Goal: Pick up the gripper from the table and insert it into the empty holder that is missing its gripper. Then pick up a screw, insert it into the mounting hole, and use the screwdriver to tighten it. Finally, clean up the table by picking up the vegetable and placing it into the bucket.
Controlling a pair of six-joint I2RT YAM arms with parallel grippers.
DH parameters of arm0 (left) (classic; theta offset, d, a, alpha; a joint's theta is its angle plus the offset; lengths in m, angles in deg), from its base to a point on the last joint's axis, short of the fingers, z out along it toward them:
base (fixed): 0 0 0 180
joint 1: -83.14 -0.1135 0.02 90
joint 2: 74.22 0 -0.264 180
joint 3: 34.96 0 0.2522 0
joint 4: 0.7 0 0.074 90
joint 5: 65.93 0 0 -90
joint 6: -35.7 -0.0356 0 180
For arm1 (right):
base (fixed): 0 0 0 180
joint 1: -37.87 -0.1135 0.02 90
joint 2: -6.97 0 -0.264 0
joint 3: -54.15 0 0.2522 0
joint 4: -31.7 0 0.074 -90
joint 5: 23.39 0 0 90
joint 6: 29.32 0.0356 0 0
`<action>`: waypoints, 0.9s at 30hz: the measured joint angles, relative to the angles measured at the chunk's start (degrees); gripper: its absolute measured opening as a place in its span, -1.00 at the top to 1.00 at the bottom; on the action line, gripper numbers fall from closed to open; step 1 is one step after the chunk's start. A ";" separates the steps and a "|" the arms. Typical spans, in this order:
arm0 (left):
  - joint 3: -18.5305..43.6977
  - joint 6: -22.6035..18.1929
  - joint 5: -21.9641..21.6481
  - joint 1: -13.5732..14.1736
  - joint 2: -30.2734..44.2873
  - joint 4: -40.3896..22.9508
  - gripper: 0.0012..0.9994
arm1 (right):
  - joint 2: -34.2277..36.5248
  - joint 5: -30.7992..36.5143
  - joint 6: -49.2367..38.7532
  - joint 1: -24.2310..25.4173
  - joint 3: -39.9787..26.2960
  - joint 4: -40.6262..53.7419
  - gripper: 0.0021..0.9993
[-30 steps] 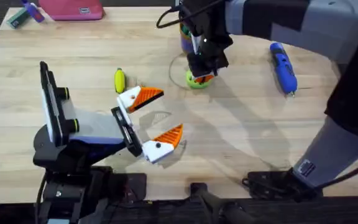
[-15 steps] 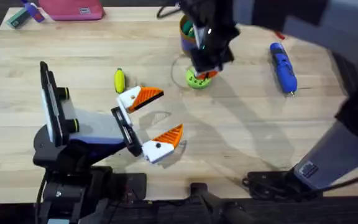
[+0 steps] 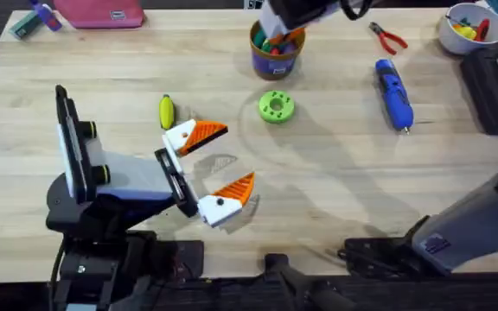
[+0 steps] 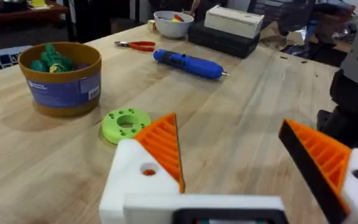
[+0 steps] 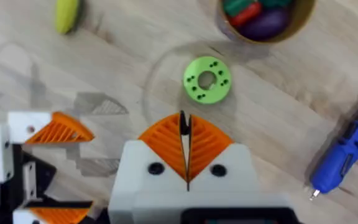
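The right gripper (image 5: 185, 134) is hanging high over the table (image 3: 335, 190) with its orange pads pressed together, holding nothing. The left gripper (image 3: 223, 164) is lying low near the table's front, jaws spread wide and empty. The vegetable (image 3: 166, 111) is lying just beyond it; the bucket (image 3: 276, 50) is sitting at the far edge.

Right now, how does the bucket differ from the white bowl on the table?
The bucket is brown-rimmed with a blue-purple band; the white bowl is plain white. The bucket stands just beyond the green disc; the bowl sits at the far right corner, past the pliers. The bucket holds green, red and purple toys; the bowl holds yellow and red ones. Both are round, open and upright.
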 joint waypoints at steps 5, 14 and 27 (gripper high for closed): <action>0.00 0.00 0.00 0.00 0.00 0.00 -0.97 | 0.47 -0.04 -3.63 -4.78 -0.51 0.36 0.99; 0.00 -0.01 0.00 0.00 0.00 0.00 -0.97 | 5.41 -0.01 -11.41 -13.05 -4.30 1.84 0.99; 0.00 -0.02 0.00 0.00 0.00 0.00 -0.97 | 6.16 -4.74 -26.57 -19.51 -4.63 0.59 0.99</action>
